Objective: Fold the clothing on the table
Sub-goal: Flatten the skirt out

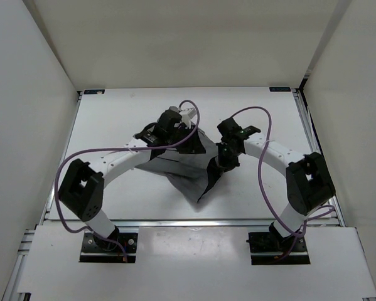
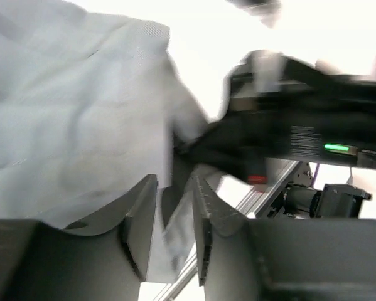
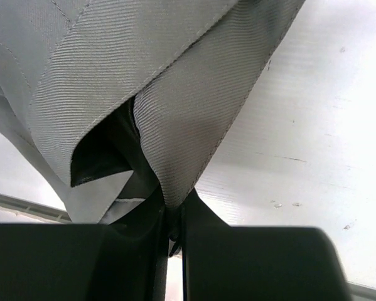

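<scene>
Grey clothing (image 1: 175,168) crumpled on white table (image 1: 112,119); left arm (image 1: 122,160), right arm (image 1: 272,150) both reaching onto it

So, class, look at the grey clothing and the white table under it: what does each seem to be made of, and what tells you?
The clothing: woven fabric, probably a twill, matt grey; fine diagonal ribs, a stitched hem and soft folds show it. The table: hard, smooth white board, perhaps laminate or painted; light scuffs and specks mark its flat surface.
</scene>
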